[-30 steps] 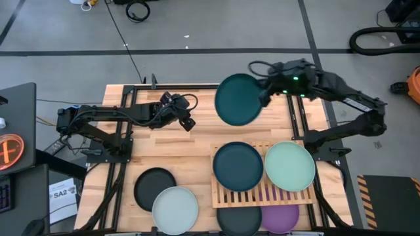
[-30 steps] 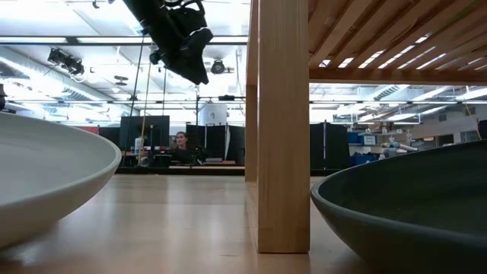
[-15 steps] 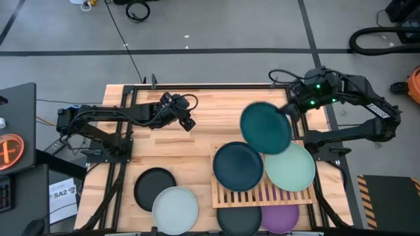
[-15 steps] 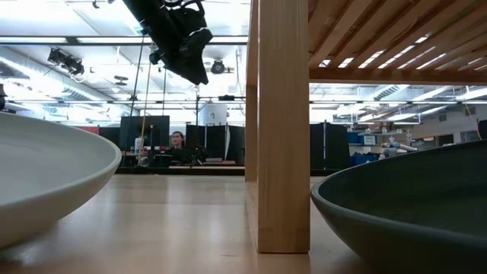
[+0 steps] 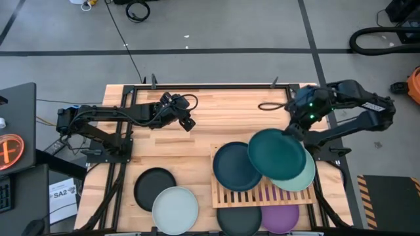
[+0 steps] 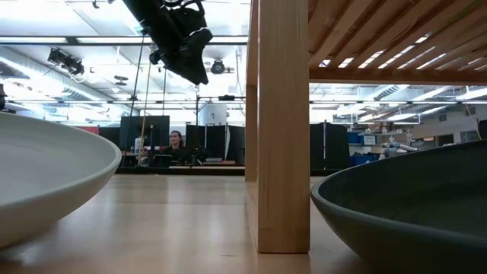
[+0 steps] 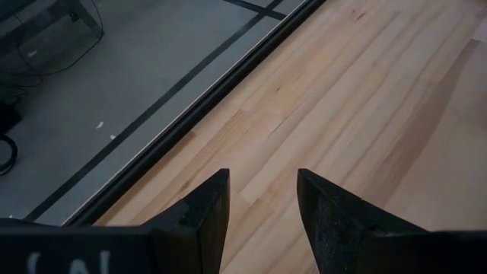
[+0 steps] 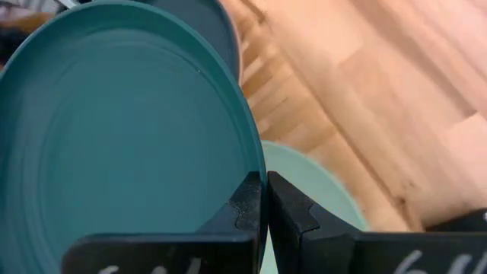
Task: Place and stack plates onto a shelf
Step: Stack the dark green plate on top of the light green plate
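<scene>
Carried from the table's back, teal plate, clamped in right tool, overlaps mint plate.

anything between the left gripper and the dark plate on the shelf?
Bare tabletop only, per the high view, between the left gripper and the dark plate on the shelf.

Wooden post btwn two plate rims; arm overhead, probably left.

From high above, one camera looks straight down on my whole table and both my arms. Another sits at tabletop height, pressed close between two plate rims, facing the room. My left wrist camera looks past my fingers at bare wood; my right one stares closely at the teal plate, also seen from overhead.
</scene>
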Available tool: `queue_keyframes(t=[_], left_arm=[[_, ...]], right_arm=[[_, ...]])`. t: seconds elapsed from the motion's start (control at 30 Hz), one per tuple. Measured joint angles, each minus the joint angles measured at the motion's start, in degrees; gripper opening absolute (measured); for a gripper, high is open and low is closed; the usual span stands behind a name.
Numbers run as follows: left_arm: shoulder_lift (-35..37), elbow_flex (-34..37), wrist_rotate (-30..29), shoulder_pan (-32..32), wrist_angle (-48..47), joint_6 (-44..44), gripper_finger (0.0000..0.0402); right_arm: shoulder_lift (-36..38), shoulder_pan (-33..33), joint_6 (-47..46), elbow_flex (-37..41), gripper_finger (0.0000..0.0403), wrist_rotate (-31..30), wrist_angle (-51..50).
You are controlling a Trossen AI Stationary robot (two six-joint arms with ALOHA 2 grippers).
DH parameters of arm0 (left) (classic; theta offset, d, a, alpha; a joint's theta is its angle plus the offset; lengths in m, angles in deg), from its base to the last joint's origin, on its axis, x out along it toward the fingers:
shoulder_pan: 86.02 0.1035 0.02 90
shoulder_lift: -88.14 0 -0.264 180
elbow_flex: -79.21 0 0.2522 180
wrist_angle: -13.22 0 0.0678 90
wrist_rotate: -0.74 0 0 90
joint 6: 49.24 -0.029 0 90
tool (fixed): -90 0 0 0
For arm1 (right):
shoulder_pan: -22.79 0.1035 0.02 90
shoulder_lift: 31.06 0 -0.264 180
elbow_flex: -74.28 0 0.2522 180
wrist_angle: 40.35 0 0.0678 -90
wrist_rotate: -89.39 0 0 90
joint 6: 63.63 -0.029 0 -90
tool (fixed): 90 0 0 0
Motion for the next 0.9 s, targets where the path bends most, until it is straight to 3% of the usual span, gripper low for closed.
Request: queue_keyframes(t=[0.13,0.43,0.9], left_arm=[[0.0,0.0,0.01,0.0,0.0,0.06,0.016],[0.0,0.0,0.01,0.0,0.0,0.07,0.016],[0.0,0.0,0.01,0.0,0.0,0.06,0.016]], right_arm=[[-1.7,6.49,-2.38,0.0,0.0016,-0.79,-1.18],[-2.64,17.16,-8.23,0.32,0.0017,-9.94,-6.76],[-2.46,23.0,-6.98,0.5,0.0017,-13.38,-7.01]])
